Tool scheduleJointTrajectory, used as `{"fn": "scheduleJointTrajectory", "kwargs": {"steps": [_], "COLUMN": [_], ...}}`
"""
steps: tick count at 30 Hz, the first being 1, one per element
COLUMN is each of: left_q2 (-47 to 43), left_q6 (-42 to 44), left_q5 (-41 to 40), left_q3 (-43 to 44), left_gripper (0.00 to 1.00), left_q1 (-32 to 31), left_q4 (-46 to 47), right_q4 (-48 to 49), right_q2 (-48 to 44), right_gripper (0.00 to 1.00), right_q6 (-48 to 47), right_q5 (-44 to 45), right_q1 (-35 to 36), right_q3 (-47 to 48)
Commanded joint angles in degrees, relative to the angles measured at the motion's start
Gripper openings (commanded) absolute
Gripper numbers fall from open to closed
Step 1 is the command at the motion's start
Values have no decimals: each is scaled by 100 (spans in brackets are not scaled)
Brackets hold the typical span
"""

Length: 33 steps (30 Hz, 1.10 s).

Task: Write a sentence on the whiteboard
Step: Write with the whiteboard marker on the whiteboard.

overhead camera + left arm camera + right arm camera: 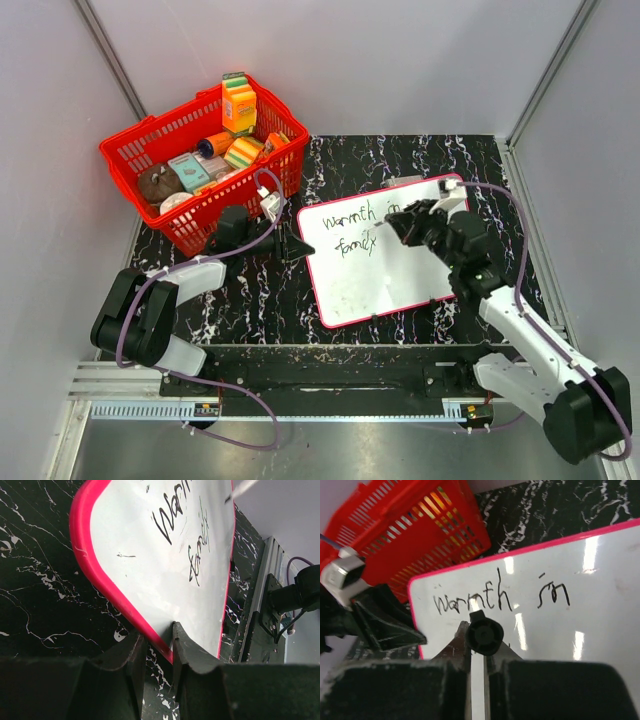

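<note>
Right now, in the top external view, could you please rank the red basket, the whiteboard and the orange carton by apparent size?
Largest: the red basket and the whiteboard look alike, so unranked.
Smallest: the orange carton, clearly.

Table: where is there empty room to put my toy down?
Bare table shows between the whiteboard and the arm bases, and behind the whiteboard. Crowded: between the red basket and the whiteboard, where the left gripper clamps the frame, and where the right gripper holds the marker above it.

Top view looks steeply down from above the near edge over the whole surface [260, 300]. Both wrist cameras sit low and close — facing the whiteboard [140, 580] from opposite sides, sharing its writing [472, 602].
</note>
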Motion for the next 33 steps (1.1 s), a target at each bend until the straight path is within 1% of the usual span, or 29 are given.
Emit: {"fn": "scheduleJointTrajectory", "kwargs": {"steps": [1,3,4,5,6,8,12,13,15,16,19,20,22,23,25,26,27,29,30,31,32,33], "left_q2": [-80,-80,-80,-71,-80,-71,-71,-62,-71,-80,-193,-229,-325,-361,-492,-545,-598,-800,-870,-1019,-1107,-1195], "left_q6": [738,738,747,747,747,747,756,756,756,764,773,773,738,721,677,624,589,370,273,81,-8,-105], "left_q5": [-398,-407,-407,-407,-416,-407,-407,-407,-381,-363,-380,-407,-433,-468,-512,-556,-565,-565,-582,-600,-618,-679], "left_q3": [28,28,28,28,28,37,55,63,81,107,73,64,29,11,-59,-94,-130,-252,-296,-393,-463,-560], "left_gripper": [0,0,0,0,0,0,0,2,5,11,24,34,41,50,56,64,67,72,79,81,87,90], "left_q1": [-128,-128,-128,-128,-128,-128,-128,-128,-137,-137,-172,-189,-225,-233,-269,-295,-304,-313,-339,-339,-348,-365], "left_q4": [-173,-182,-191,-191,-191,-199,-217,-226,-252,-287,-279,-270,-226,-200,-147,-95,-42,151,222,327,371,441], "right_q4": [1307,1626,1810,1777,1689,1207,231,-40,-262,-419,-552,-579,-605,-623,-667,-693,-746,-755,-929,-966,-992,-1044], "right_q2": [56,65,47,12,-40,-286,-830,-1032,-1200,-1314,-1481,-1508,-1552,-1561,-1596,-1614,-1657,-1702,-1754,-1763,-1798,-1851], "right_gripper": [0,0,0,0,0,0,0,0,0,0,0,0,0,0,0,0,0,0,0,0,0,0], "right_q6": [1123,1485,1652,1627,1558,1233,644,495,380,309,283,282,291,300,291,291,283,221,221,195,186,177], "right_q5": [-2348,-2949,-3048,-3101,-3032,-2874,-2164,-2048,-1802,-1749,-1660,-1651,-1643,-1651,-1678,-1678,-1686,-1660,-1660,-1651,-1660,-1643], "right_q1": [-1082,-1704,-1856,-1953,-2024,-2042,-2033,-2042,-2042,-2033,-2042,-2033,-2033,-2042,-2042,-2042,-2033,-2042,-2033,-2042,-2033,-2033], "right_q3": [76,-99,-161,-205,-232,-232,-153,-162,-179,-197,-276,-311,-337,-346,-355,-329,-329,-302,-302,-302,-294,-293]}}
